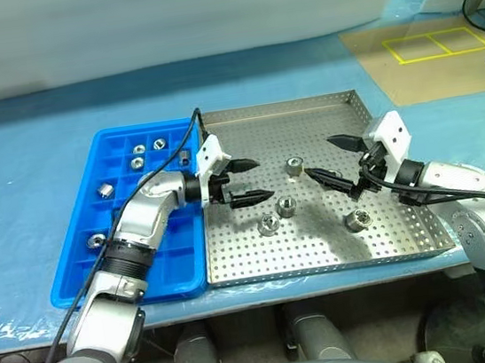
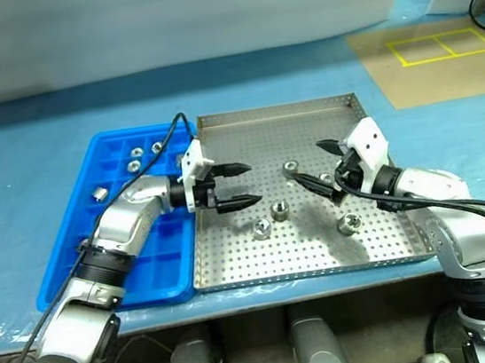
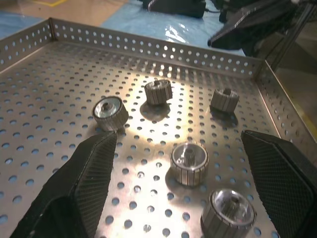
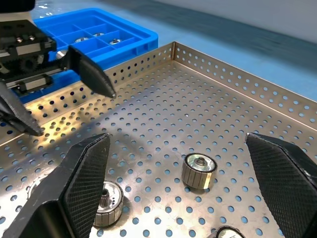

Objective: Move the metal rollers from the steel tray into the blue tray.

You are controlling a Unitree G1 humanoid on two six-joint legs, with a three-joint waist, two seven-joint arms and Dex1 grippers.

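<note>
blue sheet covers the work surface; yellow floor marking at far right. steel tray sits centre, blue tray touching its left rim. four metal rollers lie on the perforated floor near the middle; a fifth shows beside them in the left wrist view. six more sit in blue tray compartments. left gripper hangs over the steel tray's left part, jaws apart, empty. right gripper hangs over the right part, jaws wide, empty.

steel tray far half bare — metal rollers cluster near front.
</note>
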